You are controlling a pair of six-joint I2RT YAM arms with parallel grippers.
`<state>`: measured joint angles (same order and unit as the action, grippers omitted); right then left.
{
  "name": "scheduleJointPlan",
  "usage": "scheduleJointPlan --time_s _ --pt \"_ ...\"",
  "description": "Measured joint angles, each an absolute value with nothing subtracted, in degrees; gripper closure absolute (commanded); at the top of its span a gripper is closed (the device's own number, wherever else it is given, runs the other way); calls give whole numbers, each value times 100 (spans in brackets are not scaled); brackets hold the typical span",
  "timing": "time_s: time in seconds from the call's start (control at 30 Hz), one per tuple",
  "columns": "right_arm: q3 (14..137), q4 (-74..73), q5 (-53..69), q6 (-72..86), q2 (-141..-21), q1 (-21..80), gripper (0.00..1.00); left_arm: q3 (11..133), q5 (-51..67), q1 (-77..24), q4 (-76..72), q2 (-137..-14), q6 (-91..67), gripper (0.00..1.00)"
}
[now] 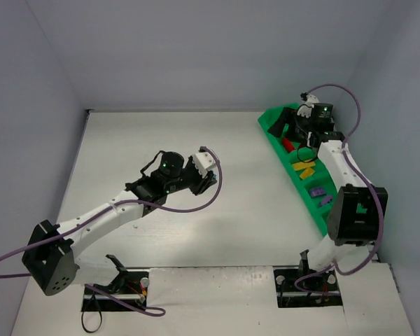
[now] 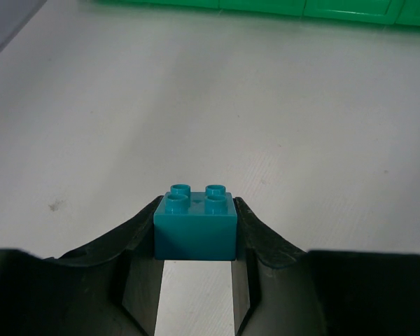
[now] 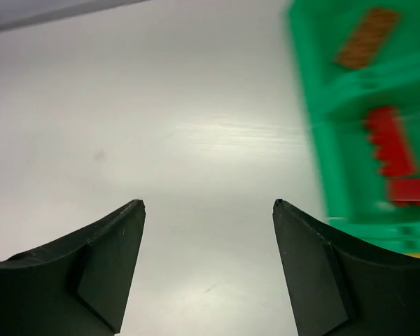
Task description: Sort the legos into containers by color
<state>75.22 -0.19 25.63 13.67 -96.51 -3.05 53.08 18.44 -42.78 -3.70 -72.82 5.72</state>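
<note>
A teal lego (image 2: 194, 224) is clamped studs-up between the fingers of my left gripper (image 2: 196, 231), above the bare table; from the top view this gripper (image 1: 208, 180) hangs mid-table, left of the containers. The containers are compartments of one long green tray (image 1: 283, 157) along the right side. It holds red (image 1: 288, 145), yellow (image 1: 304, 168) and purple (image 1: 316, 190) legos. My right gripper (image 3: 208, 204) is open and empty beside the tray's left wall (image 3: 315, 105). Past that wall lie a brown lego (image 3: 367, 36) and red legos (image 3: 392, 147). From above, the right gripper (image 1: 294, 134) sits at the tray's far end.
White table (image 1: 161, 140) bounded by grey walls at the back and sides. The tray's near wall shows as a green strip (image 2: 266, 5) at the top of the left wrist view. Purple cables loop off both arms.
</note>
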Motion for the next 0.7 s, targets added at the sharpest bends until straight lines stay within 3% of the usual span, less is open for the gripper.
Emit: scheduleJointPlan --time_s 0.33,0.7 --pt "6416 301 5341 1946 -8340 987 29 5889 2121 -4278 -469 -7673 913 98" --pt "6060 679 5953 2504 -7749 1210 30 6180 2222 -4281 -456 -7819 1052 97"
